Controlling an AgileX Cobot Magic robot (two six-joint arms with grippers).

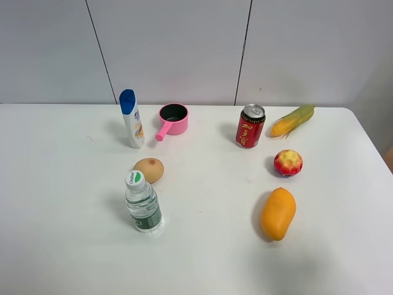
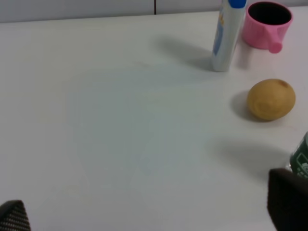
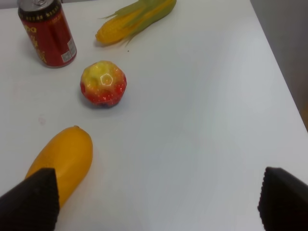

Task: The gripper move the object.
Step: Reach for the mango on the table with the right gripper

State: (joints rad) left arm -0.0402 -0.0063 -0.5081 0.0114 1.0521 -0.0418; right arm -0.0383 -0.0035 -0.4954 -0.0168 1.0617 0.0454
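The orange-yellow mango point(image 1: 277, 213) lies on the white table point(image 1: 202, 258) at the front right, its long axis running front to back. It also shows in the right wrist view point(image 3: 65, 161). My right gripper point(image 3: 156, 202) is open and empty, with one fingertip point(image 3: 29, 202) just in front of the mango's near end and the other far off to the side. My left gripper point(image 2: 149, 211) is open and empty over bare table. Neither arm shows in the exterior high view.
A red-yellow apple point(image 1: 288, 163), a red can point(image 1: 250, 126) and a corn cob point(image 1: 293, 120) stand behind the mango. On the left are a water bottle point(image 1: 142, 203), a brown potato point(image 1: 149, 170), a white shampoo bottle point(image 1: 132, 118) and a pink pot point(image 1: 172, 119).
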